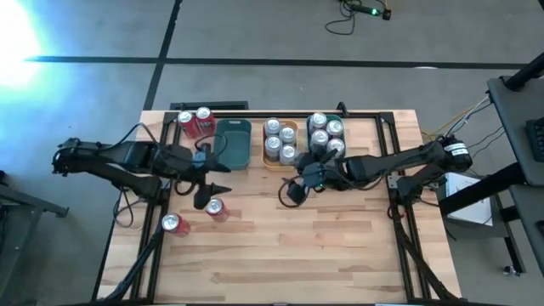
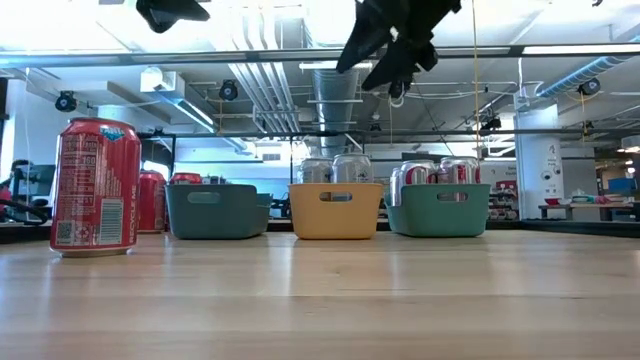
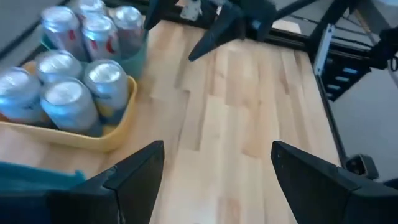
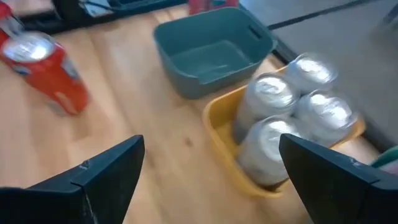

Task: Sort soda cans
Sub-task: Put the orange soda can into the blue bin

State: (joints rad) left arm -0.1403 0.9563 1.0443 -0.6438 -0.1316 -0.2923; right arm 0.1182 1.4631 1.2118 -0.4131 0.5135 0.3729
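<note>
Both arms hang above the wooden tabletop [image 1: 340, 246], and neither is carrying anything. The left pincer [image 1: 206, 197] has its fingers spread wide with only bare boards between them. Just beside its tips, on the near side, a red can [image 1: 216, 209] stands upright, and a second red can [image 1: 173, 223] stands a little farther off toward the left arm's own edge of the tabletop — neither is touched. Behind that pincer, at the far edge, two more red cans [image 1: 195, 122] stand together on the wood, just beside an empty teal tray [image 1: 233, 143].

The right pincer [image 1: 293, 190] is released too, fingers well apart, hovering clear of the surface; from table height it shows high up against the ceiling. Just beyond its tips sits the orange tray [image 1: 280, 161], filled with four silver-grey cans [image 1: 280, 139] packed upright and touching one another. Next to that, on the right arm's side, a second teal tray [image 2: 440, 210] holds a cluster of pale cans with red markings [image 1: 326, 134], also upright.

The three trays stand in a row along the back, the empty one nearest the left pincer. From table height, one red can [image 2: 95, 188] looms close at the side, label turned toward the camera.
</note>
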